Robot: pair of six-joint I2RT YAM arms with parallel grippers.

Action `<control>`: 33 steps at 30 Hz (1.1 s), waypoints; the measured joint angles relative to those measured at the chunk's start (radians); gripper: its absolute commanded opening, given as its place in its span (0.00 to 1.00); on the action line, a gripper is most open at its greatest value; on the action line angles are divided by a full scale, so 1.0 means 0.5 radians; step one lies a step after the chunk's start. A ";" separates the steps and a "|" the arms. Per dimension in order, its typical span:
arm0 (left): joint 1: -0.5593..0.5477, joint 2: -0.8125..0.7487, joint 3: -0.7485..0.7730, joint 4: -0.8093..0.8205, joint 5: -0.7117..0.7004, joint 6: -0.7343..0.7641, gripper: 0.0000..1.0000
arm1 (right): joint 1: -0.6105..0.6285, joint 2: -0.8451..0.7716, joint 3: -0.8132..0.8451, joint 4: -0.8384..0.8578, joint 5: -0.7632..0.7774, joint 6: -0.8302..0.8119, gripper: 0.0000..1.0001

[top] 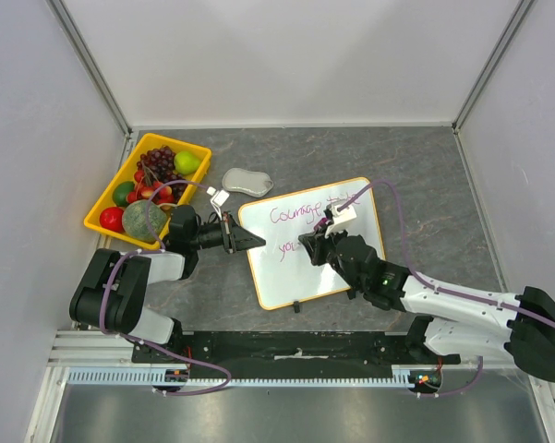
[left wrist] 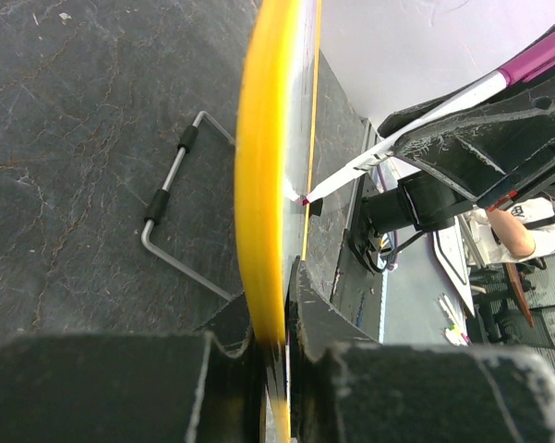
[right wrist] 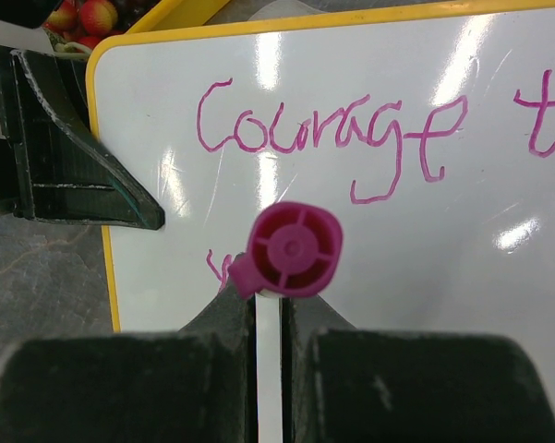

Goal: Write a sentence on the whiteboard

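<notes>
The whiteboard [top: 295, 279], white with a yellow-orange rim, stands at a slant on the dark table. Purple handwriting [top: 291, 215] on it reads "Courage t…" with the start of a second line below. My left gripper [top: 255, 242] is shut on the board's left edge, and the rim [left wrist: 263, 185] runs between its jaws [left wrist: 282, 309]. My right gripper [top: 319, 242] is over the board's middle, shut on a white marker with a magenta end [right wrist: 294, 249]. The marker's tip [left wrist: 306, 197] touches the board. In the right wrist view "Courage" [right wrist: 332, 129] is clear and the marker hides most of the second line.
A yellow tray [top: 104, 209] of fruit stands at the left, behind the left arm. A grey oval object [top: 247, 182] lies just beyond the board's far-left corner. A bent metal wire stand [left wrist: 171, 196] props up the board from behind. Walls enclose the table.
</notes>
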 measured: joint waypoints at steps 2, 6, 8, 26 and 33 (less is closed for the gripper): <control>0.000 0.000 0.000 0.000 -0.001 0.000 0.02 | 0.000 -0.013 -0.014 -0.002 0.001 0.006 0.00; 0.000 0.000 0.000 0.000 -0.001 0.000 0.02 | 0.000 -0.029 -0.021 -0.019 0.010 0.014 0.00; 0.000 0.000 0.000 -0.001 -0.002 0.000 0.02 | 0.000 -0.029 -0.021 -0.024 0.018 0.014 0.00; 0.000 0.000 0.000 -0.001 -0.002 0.000 0.02 | -0.031 0.009 0.089 -0.094 0.123 -0.018 0.00; 0.000 0.000 0.000 -0.001 -0.002 0.000 0.02 | -0.046 0.031 0.120 -0.099 0.130 -0.043 0.00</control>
